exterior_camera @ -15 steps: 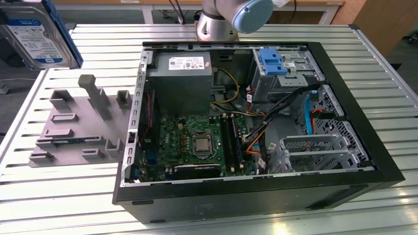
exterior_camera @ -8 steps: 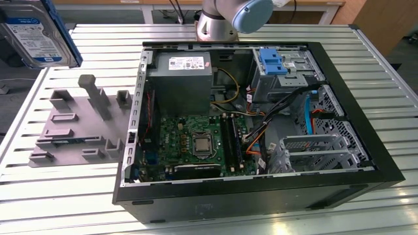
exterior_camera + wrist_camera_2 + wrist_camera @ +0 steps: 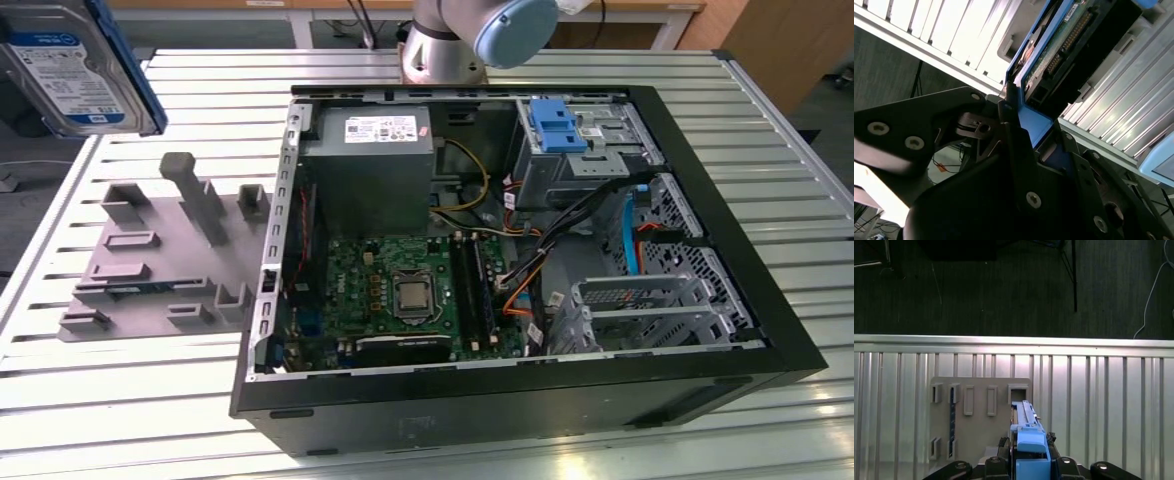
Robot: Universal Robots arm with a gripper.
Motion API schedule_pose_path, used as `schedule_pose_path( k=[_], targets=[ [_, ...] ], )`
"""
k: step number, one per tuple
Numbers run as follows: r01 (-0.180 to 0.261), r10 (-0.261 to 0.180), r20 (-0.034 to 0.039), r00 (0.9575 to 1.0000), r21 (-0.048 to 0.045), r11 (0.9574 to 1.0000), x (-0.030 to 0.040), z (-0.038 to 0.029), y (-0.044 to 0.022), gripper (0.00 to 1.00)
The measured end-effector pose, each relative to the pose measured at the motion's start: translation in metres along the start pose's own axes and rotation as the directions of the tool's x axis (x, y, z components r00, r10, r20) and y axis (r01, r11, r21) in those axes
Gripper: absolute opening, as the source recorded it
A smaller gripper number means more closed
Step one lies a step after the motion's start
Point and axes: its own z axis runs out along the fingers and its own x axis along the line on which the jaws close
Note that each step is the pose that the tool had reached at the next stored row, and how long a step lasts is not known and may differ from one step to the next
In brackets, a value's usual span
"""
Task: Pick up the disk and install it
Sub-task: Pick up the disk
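Jaws clamped on the blue carrier end of the disk (image 3: 1054, 50), gripper (image 3: 1024, 125) holding it edge-on so the drive body stays free. Disk is in the air, apparently above the grey holder rack (image 3: 979, 385), well apart from the open PC case (image 3: 747, 340), probably high enough to clear its wall.

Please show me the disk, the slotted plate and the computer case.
the disk (image 3: 67, 80), exterior view, on its label
the slotted plate (image 3: 981, 434), first wrist view, on its flat face
the computer case (image 3: 534, 400), exterior view, on its black wall
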Motion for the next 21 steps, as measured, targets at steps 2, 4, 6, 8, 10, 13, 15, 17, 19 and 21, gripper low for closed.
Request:
schedule_pose_path(
  k=[2,4,6,8,10,13,15,17,19,21],
  targets=[
    [0.0,0.0,0.0,1.0,0.0,1.0,0.0,-0.0029,0.0,0.36],
    [0.0,0.0,0.0,1.0,0.0,1.0,-0.0001,-0.0056,0.0001,0.36],
    [0.0,0.0,0.0,1.0,0.0,1.0,-0.0001,-0.0084,0.0002,0.36],
    [0.0,0.0,0.0,1.0,-0.0001,1.0,-0.0002,-0.0112,0.0002,0.36],
    [0.0,0.0,0.0001,1.0,0.0001,1.0,-0.0002,-0.0137,0.0002,0.36],
    [0.0,0.0,0.0001,1.0,0.0,1.0,-0.0003,-0.0178,0.0003,0.36],
    [0.0,0.0,0.0002,1.0,0.0,1.0,-0.0003,-0.0206,0.0003,0.36],
    [0.0,0.0,0.0006,1.0,0.0001,1.0,-0.0004,-0.023,0.0004,0.36],
    [0.0,0.0,0.0009,1.0,0.0001,1.0,-0.0002,-0.0251,0.0004,0.36],
    [0.0,0.0,0.0012,1.0,-0.0002,1.0,0.0004,-0.0266,0.0003,0.36]
  ],
)
